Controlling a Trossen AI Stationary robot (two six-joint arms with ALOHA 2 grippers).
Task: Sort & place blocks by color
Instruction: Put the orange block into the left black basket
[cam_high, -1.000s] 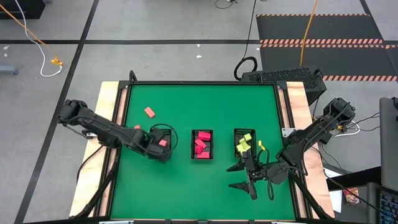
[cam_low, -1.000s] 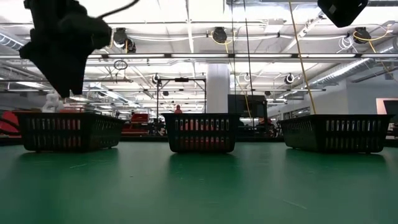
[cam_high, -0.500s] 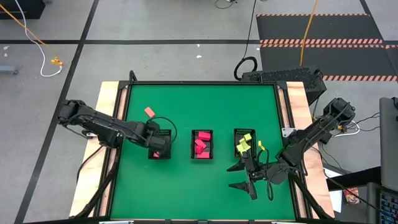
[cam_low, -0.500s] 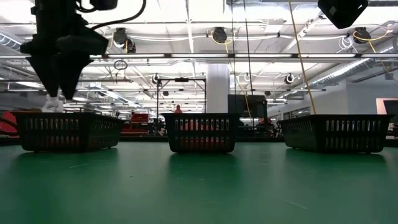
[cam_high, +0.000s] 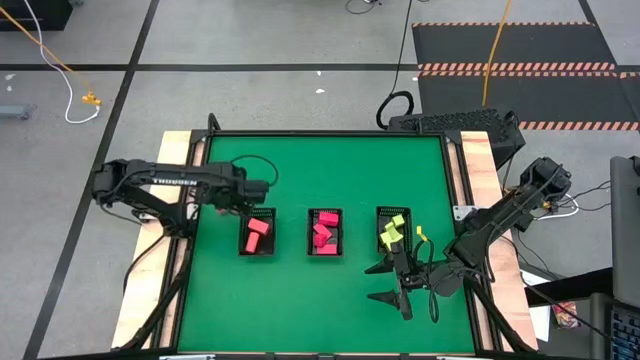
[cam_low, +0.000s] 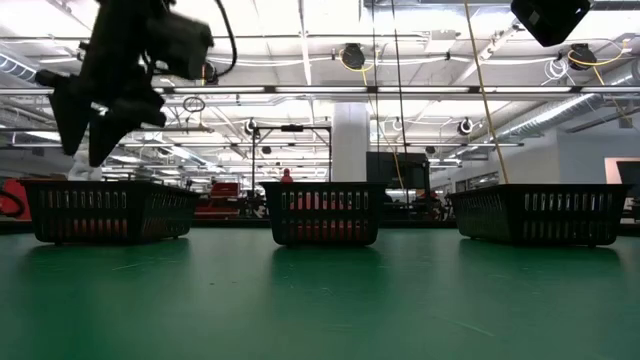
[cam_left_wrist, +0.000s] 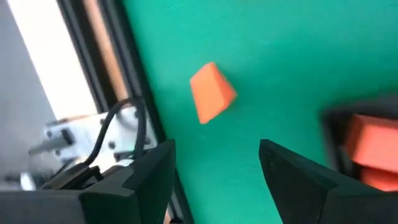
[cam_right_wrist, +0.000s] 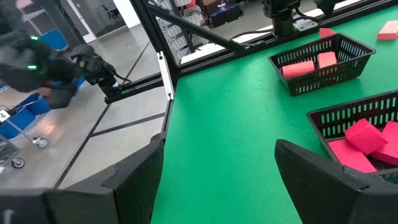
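Three black mesh baskets stand in a row. The left basket (cam_high: 257, 232) holds salmon-red blocks, the middle basket (cam_high: 325, 232) pink-red ones, the right basket (cam_high: 392, 230) yellow-green ones. My left gripper (cam_high: 268, 187) (cam_left_wrist: 217, 146) hangs open and empty above the table, beyond the left basket's far side. One loose salmon-red block (cam_left_wrist: 211, 93) lies on the green mat ahead of its fingers; in the high view the arm hides it. My right gripper (cam_high: 375, 283) (cam_right_wrist: 217, 149) waits open near the table's near right corner.
A small yellow connector on my right gripper's cable shows just right of the right basket. The green mat (cam_high: 320, 165) is bordered by a black frame and wooden side strips (cam_high: 170, 170). Open mat lies in front of and behind the basket row.
My left gripper has moved from above the left basket level toward the table's far left, tipping out of its straight-down pose. The left basket, covered by it before, now shows two salmon-red blocks. The right arm has kept still.
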